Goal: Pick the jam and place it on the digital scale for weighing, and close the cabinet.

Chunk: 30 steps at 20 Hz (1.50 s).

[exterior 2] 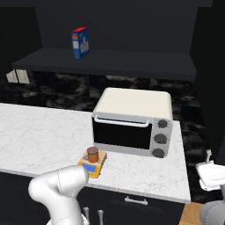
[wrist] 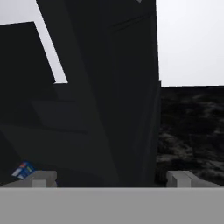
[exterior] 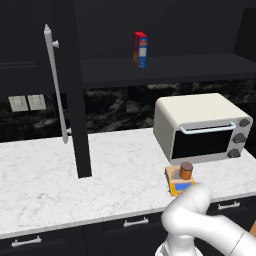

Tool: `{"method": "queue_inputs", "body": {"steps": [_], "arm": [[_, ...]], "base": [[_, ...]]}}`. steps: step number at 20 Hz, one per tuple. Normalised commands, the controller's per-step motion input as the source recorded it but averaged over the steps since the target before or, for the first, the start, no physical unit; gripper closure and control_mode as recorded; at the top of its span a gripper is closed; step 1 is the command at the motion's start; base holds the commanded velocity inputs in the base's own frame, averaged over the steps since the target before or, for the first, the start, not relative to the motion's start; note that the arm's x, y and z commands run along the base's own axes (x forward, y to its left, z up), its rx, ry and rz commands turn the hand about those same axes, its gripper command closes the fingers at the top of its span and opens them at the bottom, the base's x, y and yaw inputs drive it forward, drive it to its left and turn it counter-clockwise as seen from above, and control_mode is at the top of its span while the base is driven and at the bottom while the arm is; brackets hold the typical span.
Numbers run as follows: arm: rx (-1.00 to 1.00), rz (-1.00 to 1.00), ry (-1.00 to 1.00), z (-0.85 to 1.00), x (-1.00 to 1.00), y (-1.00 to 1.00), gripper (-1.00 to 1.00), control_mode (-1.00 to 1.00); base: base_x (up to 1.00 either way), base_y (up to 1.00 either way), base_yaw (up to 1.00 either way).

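The jam [exterior: 186, 170] [exterior 2: 92, 154], a small orange-brown jar with a dark lid, stands upright on the digital scale [exterior: 178, 186] [exterior 2: 94, 167] near the counter's front edge. The black cabinet stands open. Its left door [exterior: 76, 100] swings out over the counter, edge-on, with a long silver handle [exterior: 55, 85]. In the hand view a dark door panel [wrist: 127, 87] rises close in front of my gripper [wrist: 113, 179]. The gripper is open, with nothing between its fingertips [wrist: 43, 178]. My white hand [exterior 2: 210, 175] sits low at the far right, away from the jam.
A white toaster oven [exterior: 202, 127] [exterior 2: 132, 121] stands just behind the scale. A red and blue box [exterior: 140, 49] [exterior 2: 80, 42] [wrist: 23, 169] stands on the open cabinet shelf [exterior: 165, 67]. Dark drawers [exterior: 135, 222] run below the marble counter [exterior: 45, 175].
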Motion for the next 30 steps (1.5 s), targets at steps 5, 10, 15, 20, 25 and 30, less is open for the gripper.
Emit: {"method": "queue_inputs", "body": {"steps": [5, 10, 15, 20, 25, 30], "arm": [[0.0, 0.0, 0.0, 0.07, -0.01, -0.13, -1.0, -1.0], [0.0, 0.0, 0.0, 0.59, 0.0, 0.0, -1.0, -1.0], [0.0, 0.0, 0.0, 0.42, -0.02, -0.14, -1.0, -1.0], [-0.03, 0.0, -0.07, 0.48, -0.14, 0.09, -1.0, -1.0], [-0.1, 0.0, -0.29, 0.67, -0.41, 0.84, -1.0, -1.0], [-0.19, 0.0, -0.13, 0.75, -0.17, 1.0, -1.0, -1.0]], "base": [[0.0, 0.0, 0.0], [0.0, 0.0, 0.0], [0.0, 0.0, 0.0], [0.0, 0.0, 0.0], [0.0, 0.0, 0.0], [0.0, 0.0, 0.0]]}}
